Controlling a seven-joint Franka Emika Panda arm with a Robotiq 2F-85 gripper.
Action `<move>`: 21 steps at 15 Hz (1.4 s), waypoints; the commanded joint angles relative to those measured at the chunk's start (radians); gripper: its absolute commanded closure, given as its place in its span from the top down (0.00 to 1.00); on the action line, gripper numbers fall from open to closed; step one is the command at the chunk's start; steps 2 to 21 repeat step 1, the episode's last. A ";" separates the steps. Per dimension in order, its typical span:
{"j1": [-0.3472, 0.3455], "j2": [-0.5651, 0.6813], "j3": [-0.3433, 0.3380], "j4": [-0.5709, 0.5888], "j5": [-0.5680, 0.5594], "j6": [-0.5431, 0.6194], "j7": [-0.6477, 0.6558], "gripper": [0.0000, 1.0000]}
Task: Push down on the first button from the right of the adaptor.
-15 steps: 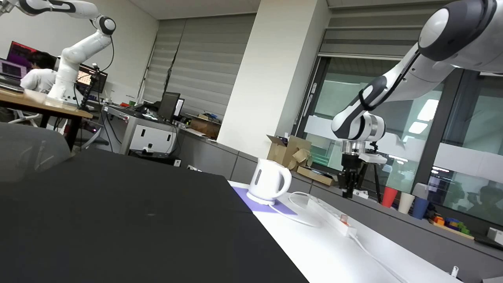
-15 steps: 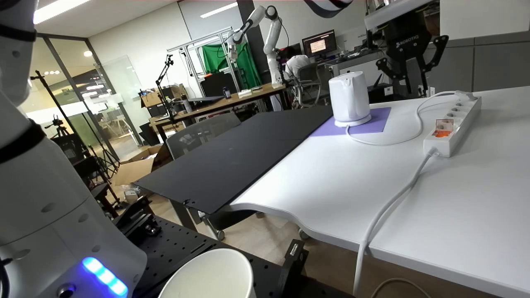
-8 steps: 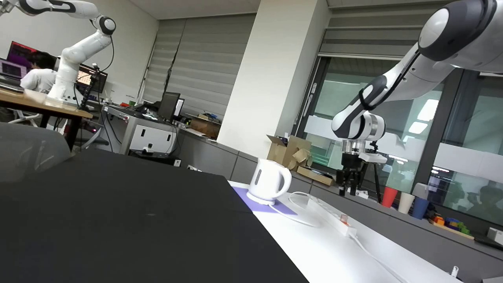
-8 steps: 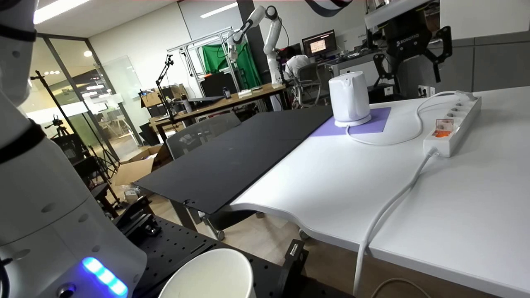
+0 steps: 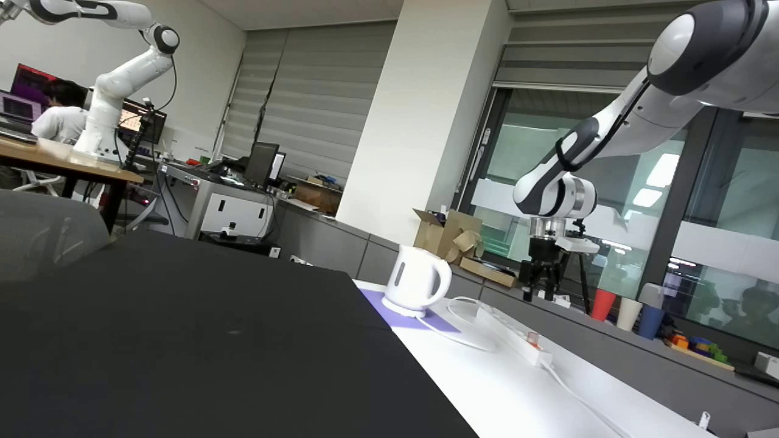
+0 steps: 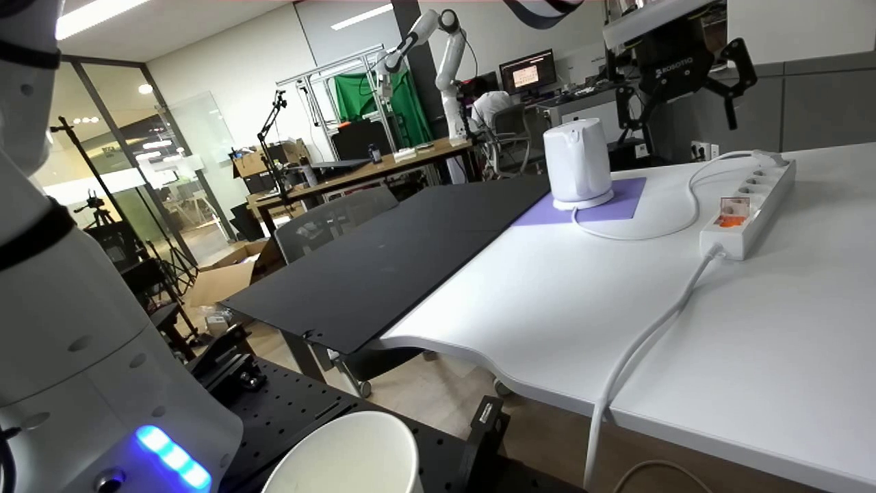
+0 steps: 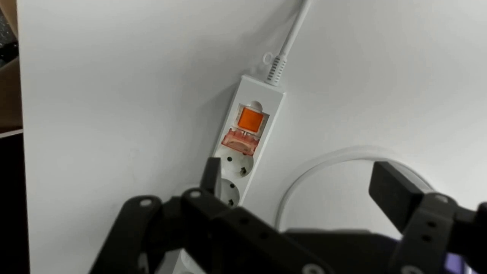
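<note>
The adaptor (image 7: 262, 91) is a long white strip lying on the white table, visible in both exterior views. At its cable end sits an orange button (image 7: 250, 120), with a clear reddish cover (image 7: 240, 142) lifted up beside it. Round sockets follow along the strip, the farther ones partly hidden behind a finger in the wrist view. My gripper (image 7: 298, 169) is open wide, nothing between its fingers. In an exterior view the gripper (image 6: 688, 137) hangs above the table level, apart from the adaptor. The left finger (image 7: 211, 175) overlaps the strip's sockets in the wrist view; the button lies beyond the fingertips.
A white kettle (image 6: 578, 161) stands on a purple mat (image 6: 629, 195) near the adaptor. Its thin cord (image 7: 293, 186) loops over the table to the strip's far end. A thick cable (image 6: 636, 342) runs from the button end over the table edge. A black board (image 6: 383, 260) adjoins the table.
The gripper's fingers have spread from close together to wide apart. The arm, the adaptor and the kettle have stayed in place.
</note>
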 commanded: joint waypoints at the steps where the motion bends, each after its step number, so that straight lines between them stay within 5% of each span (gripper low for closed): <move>1: -0.006 0.004 0.006 0.006 -0.004 -0.004 0.001 1.00; 21: -0.006 0.004 0.006 0.006 -0.004 -0.004 0.001 1.00</move>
